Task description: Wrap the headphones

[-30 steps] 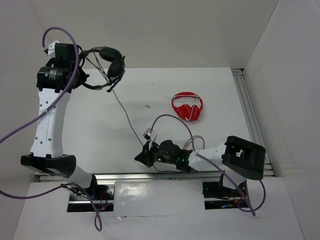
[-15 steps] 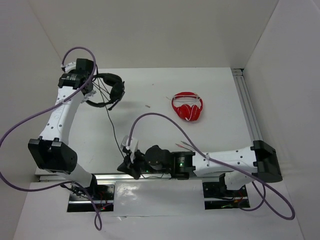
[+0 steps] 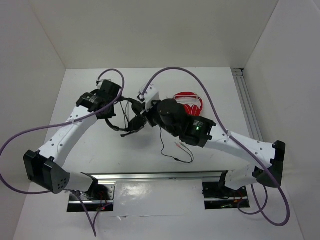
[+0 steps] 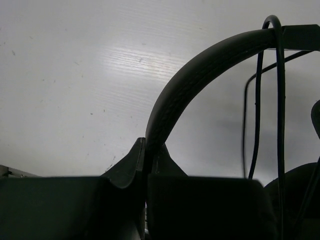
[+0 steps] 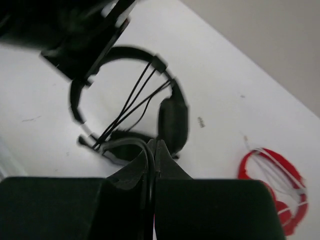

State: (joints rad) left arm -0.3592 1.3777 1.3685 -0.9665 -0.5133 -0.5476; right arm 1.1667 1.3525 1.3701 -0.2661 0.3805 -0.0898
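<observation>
Left gripper [image 4: 149, 160]: pressed together on the headband [image 4: 200, 65], which rises edge-on from between my fingers.
Right gripper [image 5: 154, 150]: pinching the cable [image 3: 161, 142]; one thin strand runs through the closed fingertips.
Location: the headphones [image 3: 135, 121] hang between my two grippers over the left part of the table [image 3: 110, 150], just left of the red headphones [image 5: 272, 182]. They seem lifted off the surface, but I cannot tell for sure.
Appearance: all black. The headband is a thin, ribbed arch and the earcup [image 5: 172, 120] is a padded oval. Several cable strands cross inside the arch.
Loose cable: the tail drops from my right gripper to the table and trails toward the near edge, with its end lying flat.
Weight: judged light; one grip on the band should carry it.
Stiffness: the headband looks springy and shape-holding, and the earcup looks soft. The cable is limp and will sag or slide off the frame unless held taut.
Fragility: the thin cable and its joint at the earcup are the weak points, so avoid sharp tugs.
Hold points: take the headband at its crown to steady the frame. Take the cable close to the frame to lay turns, pinched lightly enough to let it feed.
</observation>
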